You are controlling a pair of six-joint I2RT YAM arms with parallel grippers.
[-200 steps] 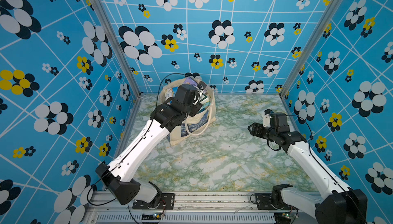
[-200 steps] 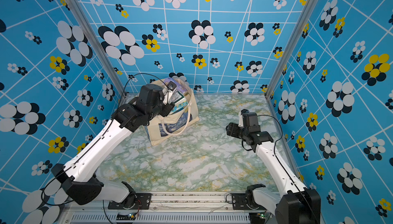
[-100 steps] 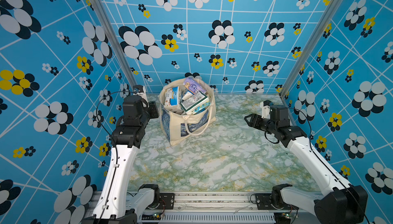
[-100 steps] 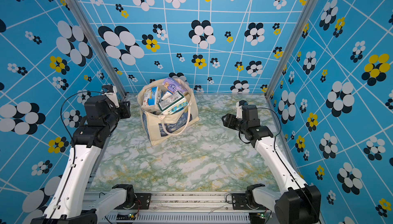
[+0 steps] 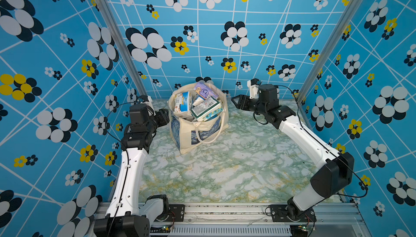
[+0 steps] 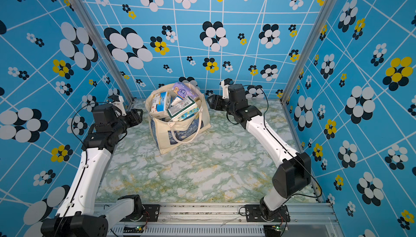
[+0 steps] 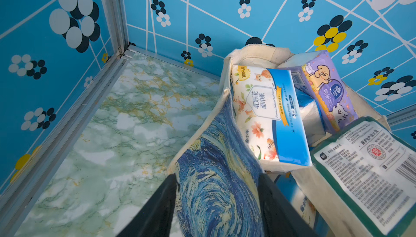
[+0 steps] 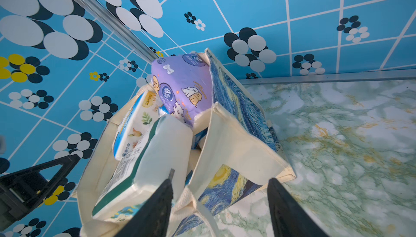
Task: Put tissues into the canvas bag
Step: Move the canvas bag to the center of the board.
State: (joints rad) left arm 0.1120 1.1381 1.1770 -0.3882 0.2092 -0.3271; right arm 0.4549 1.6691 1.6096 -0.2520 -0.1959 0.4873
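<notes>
Canvas bag upright — lavender pack juts upward.

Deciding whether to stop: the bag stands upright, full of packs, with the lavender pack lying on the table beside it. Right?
Not quite: the lavender pack sits in the bag, poking up at its far rim, as both top views show. The rest holds: the bag stands upright, full of packs.
</notes>
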